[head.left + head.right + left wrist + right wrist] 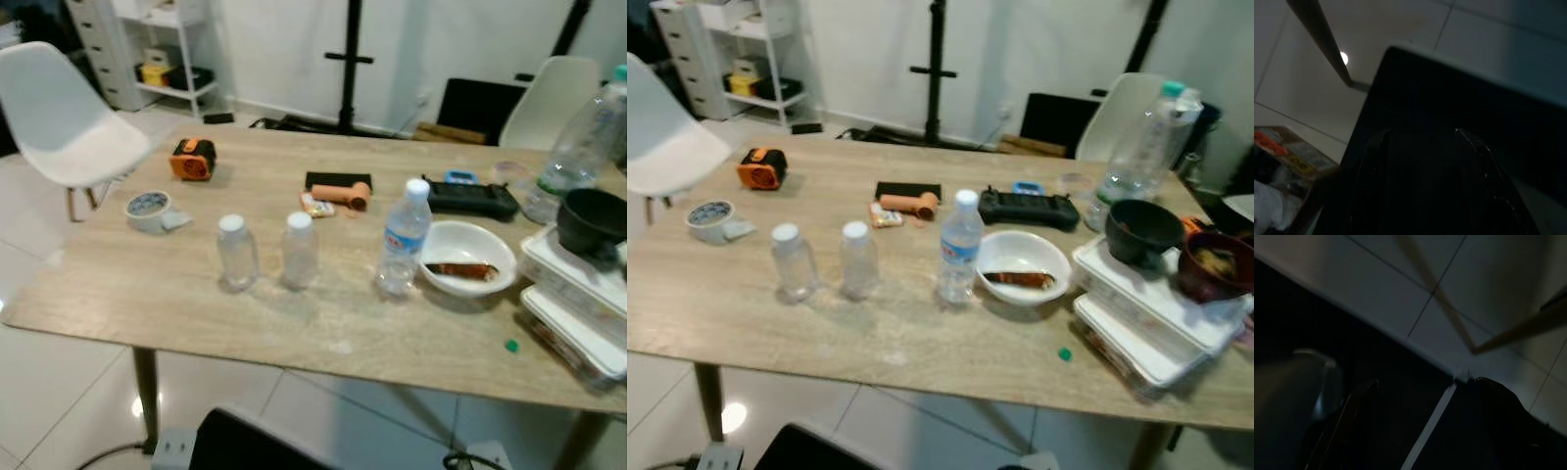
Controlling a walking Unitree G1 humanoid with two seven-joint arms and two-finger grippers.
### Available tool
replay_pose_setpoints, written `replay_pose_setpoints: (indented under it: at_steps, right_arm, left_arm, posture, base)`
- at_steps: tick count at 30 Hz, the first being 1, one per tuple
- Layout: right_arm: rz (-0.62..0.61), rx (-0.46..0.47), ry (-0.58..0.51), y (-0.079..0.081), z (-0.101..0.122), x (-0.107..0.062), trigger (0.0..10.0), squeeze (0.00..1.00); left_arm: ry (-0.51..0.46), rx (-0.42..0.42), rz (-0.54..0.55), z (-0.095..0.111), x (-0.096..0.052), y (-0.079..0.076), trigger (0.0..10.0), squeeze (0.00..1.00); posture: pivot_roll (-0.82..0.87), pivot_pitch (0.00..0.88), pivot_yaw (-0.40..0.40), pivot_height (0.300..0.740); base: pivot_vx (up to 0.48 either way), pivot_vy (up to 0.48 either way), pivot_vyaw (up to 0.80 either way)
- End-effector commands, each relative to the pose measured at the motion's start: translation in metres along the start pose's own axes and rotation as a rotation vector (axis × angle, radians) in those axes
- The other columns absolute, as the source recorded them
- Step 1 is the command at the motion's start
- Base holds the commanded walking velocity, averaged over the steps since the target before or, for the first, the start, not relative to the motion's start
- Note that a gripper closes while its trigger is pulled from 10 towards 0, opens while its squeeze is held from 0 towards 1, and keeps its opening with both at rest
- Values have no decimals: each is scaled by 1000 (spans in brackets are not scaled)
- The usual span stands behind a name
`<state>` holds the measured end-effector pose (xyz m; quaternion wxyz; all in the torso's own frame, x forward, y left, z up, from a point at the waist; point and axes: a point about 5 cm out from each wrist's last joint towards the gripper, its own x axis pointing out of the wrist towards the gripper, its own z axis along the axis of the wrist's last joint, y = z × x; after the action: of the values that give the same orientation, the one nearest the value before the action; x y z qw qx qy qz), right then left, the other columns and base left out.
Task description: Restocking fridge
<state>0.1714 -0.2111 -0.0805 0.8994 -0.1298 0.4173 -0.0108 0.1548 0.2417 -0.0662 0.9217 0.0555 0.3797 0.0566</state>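
Wooden table (118,284) with bottles (238,253), bowl (468,257), containers (578,284)

stacked food containers (588,323) cut off at edge, both wrist views dark, jaws indistinct

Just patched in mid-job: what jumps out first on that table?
Three clear bottles stand in a row near the front edge of the wooden table: two small white-capped bottles and a taller water bottle. Beside it sits a white bowl with food, and stacked white containers carry dark bowls at the right.
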Motion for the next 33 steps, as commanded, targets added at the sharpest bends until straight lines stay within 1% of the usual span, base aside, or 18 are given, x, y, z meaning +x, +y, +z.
replay_pose_setpoints:
  at_steps: [1,14,17,19,21,22,23,24,25,26,27,29,30,31,32,33]
  right_arm:
    - [-6,4,26,-1,-7,-2,10000,0]
    - [-5,5,24,-1,-8,-2,10000,0]
    - [1,-11,4,0,-4,-1,10000,0]
    - [14,-63,-31,3,2,0,10000,0]
    - [34,-113,-80,8,12,1,10000,0]
    - [51,-126,-115,13,20,2,10000,0]
    - [51,-126,-115,13,20,2,10000,0]
    - [60,-126,-130,15,24,3,10000,0]
    - [60,-126,-130,15,24,3,10000,0]
    - [89,-129,-187,23,37,4,10000,0]
    - [89,-129,-187,23,37,4,10000,0]
    - [116,-141,-242,32,52,5,10000,0]
    - [126,-145,-261,35,57,5,10000,0]
    - [131,-147,-269,37,60,5,10000,0]
    - [133,-147,-275,38,62,5,10000,0]
    - [133,-147,-275,38,62,5,10000,0]
  left_arm:
    - [21,9,-4,-5,-1,0,10000,0]
    - [20,10,-4,-6,-1,-1,10000,0]
    - [19,9,5,-7,-1,0,10000,0]
    - [17,5,35,-7,-2,2,10000,0]
    - [18,-15,91,-10,-4,6,10000,0]
    - [21,-33,153,-13,-7,12,10000,0]
    - [21,-33,153,-13,-7,12,10000,0]
    - [31,-59,189,-16,-8,16,10000,0]
    - [31,-59,189,-16,-8,16,10000,0]
    - [92,-156,325,-32,-19,33,10000,0]
    - [92,-156,325,-32,-19,33,10000,0]
    - [186,-273,487,-57,-36,56,10000,0]
    - [254,-318,595,-73,-48,72,10000,0]
    - [295,-340,660,-81,-57,82,10000,0]
    - [339,-361,747,-91,-68,96,10000,0]
    - [339,-361,747,-91,-68,96,10000,0]
  posture:
    - [-44,133,22,740]
    - [-41,135,23,740]
    - [-40,135,24,740]
    - [-41,138,28,740]
    - [-39,140,30,740]
    - [-39,140,30,740]
    - [-39,140,30,740]
    - [-39,141,31,740]
    - [-39,141,31,740]
    - [-25,149,33,740]
    - [-25,149,33,740]
    - [-18,150,34,740]
    - [-15,151,35,740]
    - [-15,151,35,740]
    - [-10,152,36,740]
    - [-10,152,36,740]
  base:
    - [0,0,-788]
    - [0,0,-776]
    - [0,0,0]
    - [0,0,0]
    - [0,0,0]
    - [0,0,0]
    - [0,0,0]
    - [0,0,0]
    - [0,0,0]
    - [0,0,0]
    - [0,0,0]
    - [0,0,0]
    - [0,0,0]
    - [0,0,0]
    - [0,0,0]
    - [0,0,0]
